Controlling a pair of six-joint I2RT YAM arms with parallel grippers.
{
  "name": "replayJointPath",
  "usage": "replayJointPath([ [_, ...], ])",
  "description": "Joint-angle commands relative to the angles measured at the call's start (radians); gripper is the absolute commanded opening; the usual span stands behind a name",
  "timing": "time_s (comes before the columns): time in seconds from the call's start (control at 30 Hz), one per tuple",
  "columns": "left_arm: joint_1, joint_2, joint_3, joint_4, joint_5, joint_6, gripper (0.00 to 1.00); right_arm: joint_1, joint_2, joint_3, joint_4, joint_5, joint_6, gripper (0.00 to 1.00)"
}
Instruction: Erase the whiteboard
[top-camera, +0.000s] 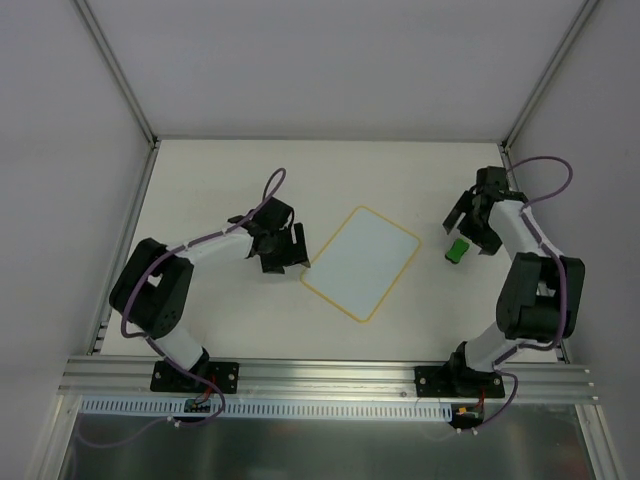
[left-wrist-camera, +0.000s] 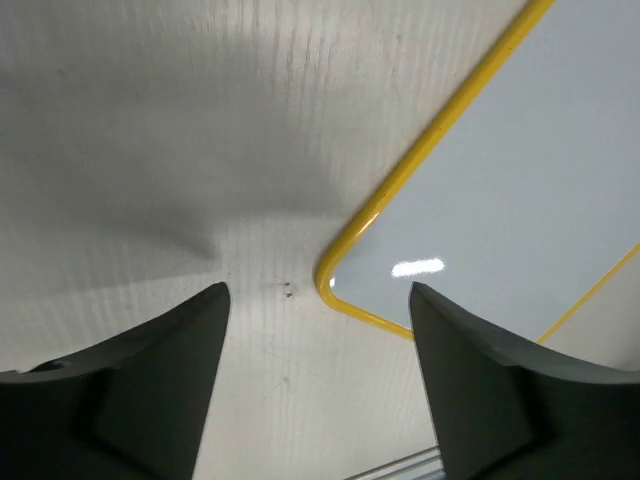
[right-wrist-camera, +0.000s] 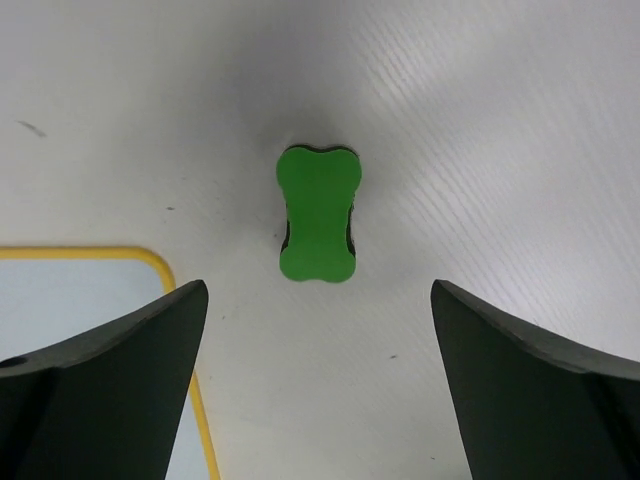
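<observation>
- The yellow-rimmed rectangular whiteboard lies flat on the pale table, turned at an angle, about midway between my two arms.
- Its surface reads as plain pale blue-white in all three views. I see no marker strokes, though the overhead view is small and glare could hide faint ones.
- A board this clean fits two readings: writing too faint for me to see, or a board that already lies wiped. I cannot settle which from here.
- The green bone-shaped eraser sits on the table just to the right of the board, apart from its rim, with a dark pad showing under the green top.
- My right gripper hangs over the eraser with its dark fingers spread wide and nothing between them. The eraser sits centred in the gap, its long axis running away from the camera.
- My left gripper hovers beside the board's left corner, fingers also spread and empty.
- If wiping is called for, I would grip the eraser across its narrow waist, keep the pad flat to the board, and use the left fingers to stop the light board sliding.
</observation>
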Motion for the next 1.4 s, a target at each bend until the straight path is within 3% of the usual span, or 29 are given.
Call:
replayJointPath([
  [0.0, 0.014, -0.106, 0.092, -0.061, -0.091, 0.056, 0.8, -0.01, -0.154, 0.077, -0.063, 0.044, -0.085, 0.99],
  [0.07, 0.022, -0.148, 0.124, -0.097, -0.114, 0.102, 0.97, -0.016, -0.233, 0.107, -0.078, 0.059, -0.143, 0.99],
  [0.1, 0.025, -0.163, 0.161, -0.111, -0.165, 0.125, 0.99, -0.019, -0.259, 0.139, -0.08, 0.064, -0.162, 0.99],
  [0.3, 0.063, -0.279, 0.32, -0.232, -0.304, 0.309, 0.99, -0.021, -0.438, 0.275, -0.106, 0.102, -0.314, 0.99],
  [0.67, 0.082, -0.519, 0.601, -0.273, -0.605, 0.614, 0.99, -0.021, -0.659, 0.501, -0.103, 0.044, -0.49, 0.99],
  [1.0, 0.084, -0.659, 0.82, -0.273, -0.684, 0.688, 0.99, -0.006, -0.78, 0.576, -0.067, -0.018, -0.519, 0.99],
  [1.37, 0.084, -0.734, 0.825, -0.271, -0.666, 0.674, 0.99, 0.022, -0.813, 0.573, -0.041, -0.073, -0.515, 0.99],
])
